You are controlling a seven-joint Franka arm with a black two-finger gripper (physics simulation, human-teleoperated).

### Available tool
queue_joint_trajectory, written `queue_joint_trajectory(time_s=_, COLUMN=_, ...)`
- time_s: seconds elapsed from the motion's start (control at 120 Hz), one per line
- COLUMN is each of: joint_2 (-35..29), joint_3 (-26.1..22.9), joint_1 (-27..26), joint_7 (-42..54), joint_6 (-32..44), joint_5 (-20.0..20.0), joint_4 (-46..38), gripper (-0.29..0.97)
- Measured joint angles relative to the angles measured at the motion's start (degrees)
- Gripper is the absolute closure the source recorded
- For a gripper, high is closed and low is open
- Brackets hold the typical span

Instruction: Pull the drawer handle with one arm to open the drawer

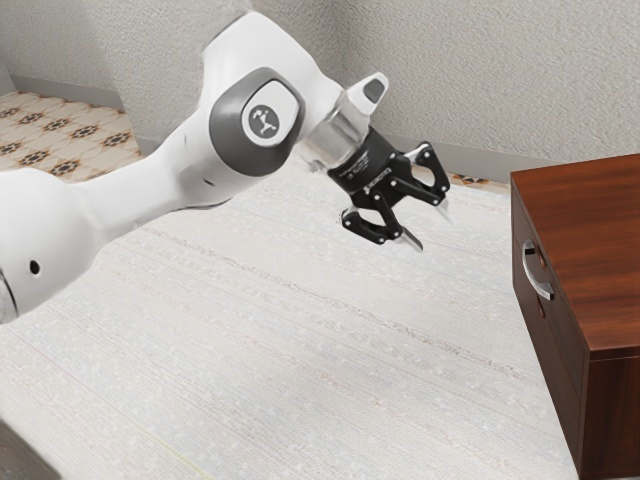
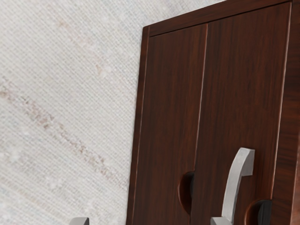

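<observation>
A dark wooden cabinet (image 1: 590, 300) stands at the exterior view's right, its drawer front facing left with a curved silver handle (image 1: 535, 272) on it. The drawer front sits flush with the cabinet body. My black gripper (image 1: 428, 226) hangs in the air to the left of the cabinet, well apart from the handle, with its fingers spread open and nothing between them. In the wrist view the cabinet front (image 2: 173, 117) is ahead with the silver handle (image 2: 236, 183) and dark round recesses beside it.
The cabinet sits on a pale tabletop. A grey wall (image 1: 480, 70) runs behind, and a patterned tile floor (image 1: 60, 135) lies at the far left. Open tabletop lies between the gripper and the cabinet.
</observation>
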Motion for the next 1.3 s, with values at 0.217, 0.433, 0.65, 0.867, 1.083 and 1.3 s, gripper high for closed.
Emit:
queue_joint_trajectory(time_s=0.217, joint_2=0.51, joint_3=-2.33, joint_1=-0.03, joint_7=-2.21, joint_6=2.63, joint_5=-2.09, joint_4=-0.17, gripper=0.4)
queue_joint_trajectory(time_s=0.433, joint_2=3.23, joint_3=-3.27, joint_1=-0.38, joint_7=-2.91, joint_6=6.63, joint_5=-2.89, joint_4=-0.11, gripper=0.41)
queue_joint_trajectory(time_s=0.65, joint_2=4.83, joint_3=-4.42, joint_1=-1.28, joint_7=-2.54, joint_6=10.2, joint_5=-3.01, joint_4=0.05, gripper=0.44)
queue_joint_trajectory(time_s=0.867, joint_2=5.18, joint_3=-5.95, joint_1=-1.28, joint_7=-1.14, joint_6=12.58, joint_5=-2.9, joint_4=-0.1, gripper=0.48)
queue_joint_trajectory(time_s=1.083, joint_2=5.71, joint_3=-6.58, joint_1=-1.29, joint_7=0.6, joint_6=13.86, joint_5=-2.82, joint_4=-0.44, gripper=0.49)
queue_joint_trajectory(time_s=1.3, joint_2=6.3, joint_3=-7.09, joint_1=-1.33, joint_7=2.39, joint_6=14.4, joint_5=-2.71, joint_4=-0.77, gripper=0.5)
